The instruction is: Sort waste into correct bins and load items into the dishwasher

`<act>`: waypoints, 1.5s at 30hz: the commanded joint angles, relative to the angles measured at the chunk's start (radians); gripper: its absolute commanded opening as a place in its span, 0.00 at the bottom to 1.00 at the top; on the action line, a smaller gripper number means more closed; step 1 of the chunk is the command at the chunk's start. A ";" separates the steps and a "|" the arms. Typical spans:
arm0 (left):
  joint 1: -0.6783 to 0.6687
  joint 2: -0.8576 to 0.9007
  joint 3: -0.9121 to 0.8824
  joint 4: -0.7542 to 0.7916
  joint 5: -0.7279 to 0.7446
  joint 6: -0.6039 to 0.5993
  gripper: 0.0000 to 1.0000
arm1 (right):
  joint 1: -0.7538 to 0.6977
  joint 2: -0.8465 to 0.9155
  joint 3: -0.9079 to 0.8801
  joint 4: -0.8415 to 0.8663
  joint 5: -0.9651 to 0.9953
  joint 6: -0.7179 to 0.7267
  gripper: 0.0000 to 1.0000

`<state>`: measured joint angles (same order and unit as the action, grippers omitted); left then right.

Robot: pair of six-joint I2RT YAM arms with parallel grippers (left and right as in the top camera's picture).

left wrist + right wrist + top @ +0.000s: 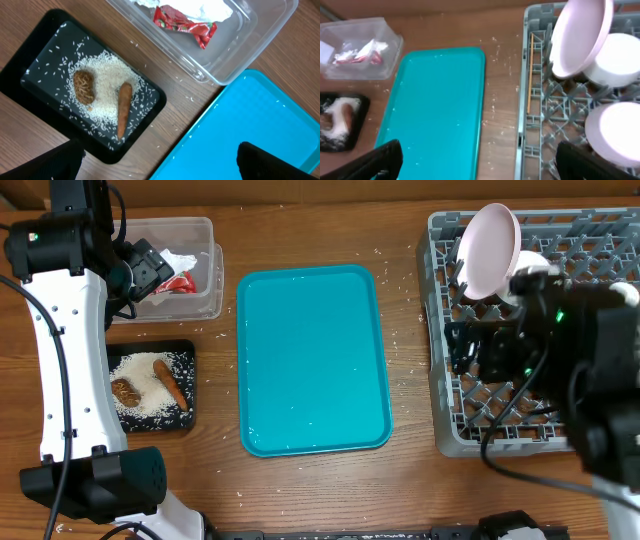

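The grey dish rack stands at the right. A pale pink plate stands upright in it, also in the right wrist view, with two white bowls beside it. I cannot make out the cup. The clear tub holds white napkins and the red wrapper. The black tray holds rice, the brown lump and the carrot. My left gripper is open and empty, above the clear tub. My right gripper is open and empty, above the rack's left edge.
The large teal tray lies in the middle with a few specks on it. Loose rice grains lie scattered on the wooden table between the tray and the rack. The right arm hangs over the rack's right half.
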<state>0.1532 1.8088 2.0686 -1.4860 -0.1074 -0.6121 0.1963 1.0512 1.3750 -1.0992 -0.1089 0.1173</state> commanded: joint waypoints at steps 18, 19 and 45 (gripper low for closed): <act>0.002 0.007 -0.005 0.000 0.001 -0.017 1.00 | -0.191 -0.809 -1.285 1.201 -0.208 -0.043 1.00; 0.002 0.007 -0.005 0.000 0.001 -0.017 1.00 | -0.198 -0.831 -1.312 1.230 -0.208 -0.043 1.00; 0.002 0.007 -0.005 0.000 0.001 -0.017 1.00 | -0.259 -1.048 -1.367 1.023 -0.004 -0.043 1.00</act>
<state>0.1532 1.8088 2.0678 -1.4887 -0.1074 -0.6159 -0.0582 0.0147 0.0185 -0.0769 -0.1299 0.0776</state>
